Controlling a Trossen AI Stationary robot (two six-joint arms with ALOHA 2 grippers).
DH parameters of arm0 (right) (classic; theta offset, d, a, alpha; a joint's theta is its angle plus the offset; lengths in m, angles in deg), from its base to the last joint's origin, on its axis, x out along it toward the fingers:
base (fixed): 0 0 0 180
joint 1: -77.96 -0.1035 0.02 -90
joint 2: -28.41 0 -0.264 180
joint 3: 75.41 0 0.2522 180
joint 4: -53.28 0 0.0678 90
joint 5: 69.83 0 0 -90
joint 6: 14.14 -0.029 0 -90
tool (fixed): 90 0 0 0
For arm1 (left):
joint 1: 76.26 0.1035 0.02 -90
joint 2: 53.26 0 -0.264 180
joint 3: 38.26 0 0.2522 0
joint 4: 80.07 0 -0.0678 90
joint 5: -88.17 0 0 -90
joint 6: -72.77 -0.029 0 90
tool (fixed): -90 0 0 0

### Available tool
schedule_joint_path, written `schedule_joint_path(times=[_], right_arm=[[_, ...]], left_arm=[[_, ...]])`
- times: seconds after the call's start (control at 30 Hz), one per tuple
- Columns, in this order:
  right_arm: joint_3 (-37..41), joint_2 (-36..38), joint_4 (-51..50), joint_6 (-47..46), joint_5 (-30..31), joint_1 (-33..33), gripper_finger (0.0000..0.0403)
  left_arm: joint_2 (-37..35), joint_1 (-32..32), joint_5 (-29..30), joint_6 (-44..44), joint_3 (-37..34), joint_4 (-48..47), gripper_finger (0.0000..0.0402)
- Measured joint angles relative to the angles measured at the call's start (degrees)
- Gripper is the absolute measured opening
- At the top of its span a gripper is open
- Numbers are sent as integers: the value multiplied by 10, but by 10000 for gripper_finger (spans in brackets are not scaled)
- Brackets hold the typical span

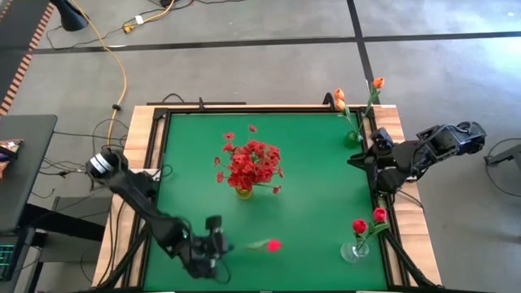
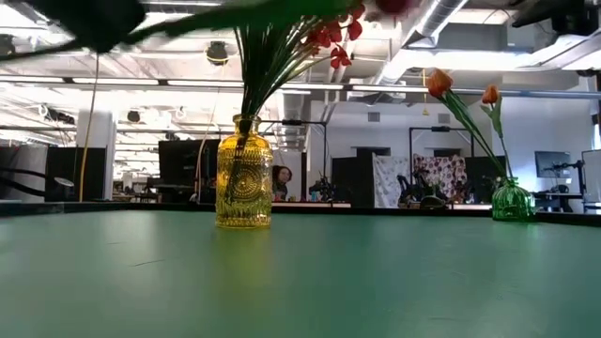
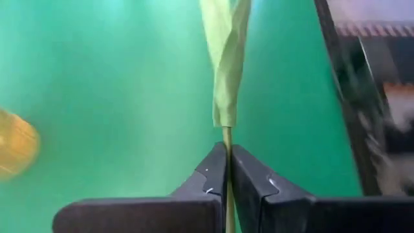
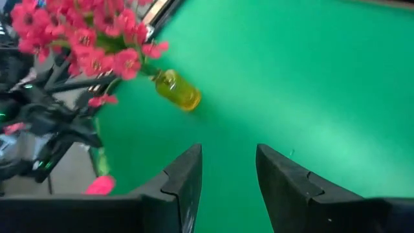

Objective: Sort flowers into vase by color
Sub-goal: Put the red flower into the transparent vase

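My left gripper (image 1: 224, 247) is at the near left, shut on the thin green stem of a red-pink tulip-like flower (image 1: 273, 244). The bud points toward the table's right. A yellow vase (image 1: 244, 192) at the table's middle holds bushy red sprigs (image 1: 252, 163). A green vase (image 1: 354, 137) at the far right holds two orange buds (image 1: 339, 96). A clear vase (image 1: 354, 251) at the near right holds two red-pink buds (image 1: 359, 225). My right gripper (image 4: 229, 188) is open with nothing between its fingers, raised by the right edge near the green vase. My left gripper pinches the flower's bare stem (image 3: 227, 139) between its two fingers (image 3: 210, 171), just below a pale green leaf (image 3: 226, 58). The stem runs along the fingers and out past their tips. In the low view the flower (image 2: 394, 7) is lifted well clear of the table, roughly level.
A raised black frame (image 1: 277, 110) borders the green mat, with wooden boards outside it. The green vase (image 2: 512, 200) and the yellow vase (image 2: 244, 183) stand upright on their bases. Bare mat lies between the yellow vase and the clear vase.
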Motion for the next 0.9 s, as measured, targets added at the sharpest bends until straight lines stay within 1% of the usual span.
schedule_joint_path(times=[0.1, 0.13, 0.2, 0.23, 0.33, 0.4, 0.5, 0.6, 0.73, 0.83, 0.9], right_arm=[[0, 0, 0, 4, 31, 0, 171], [0, 0, 2, 10, 39, 0, 171], [0, 0, 16, 31, 50, 0, 171], [0, 0, 27, 47, 50, 0, 171], [0, 0, 76, 110, 46, -2, 171], [0, 4, 113, 166, 23, -4, 171], [0, 6, 156, 242, -9, -16, 171], [0, 12, 185, 305, -29, -28, 171], [0, 21, 232, 378, -55, -44, 171], [0, 28, 278, 432, -84, -56, 171], [0, 31, 297, 459, -89, -64, 171]], left_arm=[[-38, 41, 67, -55, 23, 1, 0], [-51, 56, 84, -73, 33, 15, 0], [-79, 83, 102, -118, 44, 65, 0], [-87, 96, 102, -146, 48, 98, 0], [-99, 127, 58, -240, 56, 239, 0], [-99, 146, 21, -283, 67, 329, 0], [-80, 176, -5, -313, 102, 401, 0], [-46, 203, -17, -338, 160, 427, 0], [23, 229, -63, -357, 283, 431, 0], [87, 242, -88, -380, 382, 375, 0], [121, 254, -101, -390, 442, 323, 0]])
